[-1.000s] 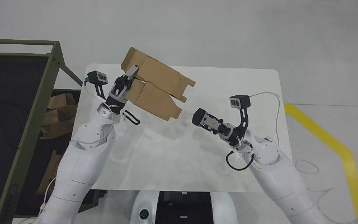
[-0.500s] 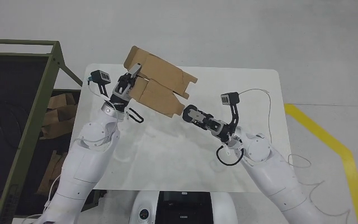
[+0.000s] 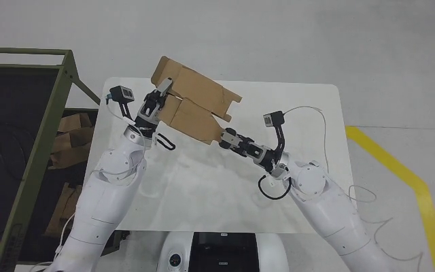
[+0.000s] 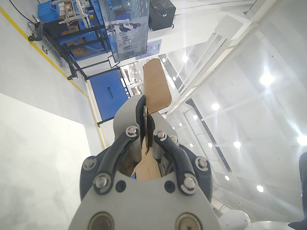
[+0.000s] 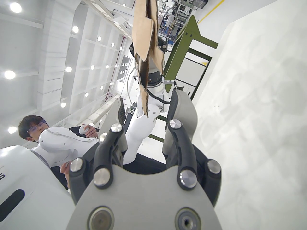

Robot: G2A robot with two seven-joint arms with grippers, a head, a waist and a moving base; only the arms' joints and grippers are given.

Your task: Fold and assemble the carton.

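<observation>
The left end effector (image 4: 145, 114) pinches the carton (image 3: 197, 102) by one edge. The right end effector (image 5: 148, 108) is closing, still partly open, at its near corner.

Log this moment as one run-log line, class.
left gripper: shut on flat brown cardboard carton, held above white table | right gripper: open, at carton's corner | state: carton not yet assembled
</observation>
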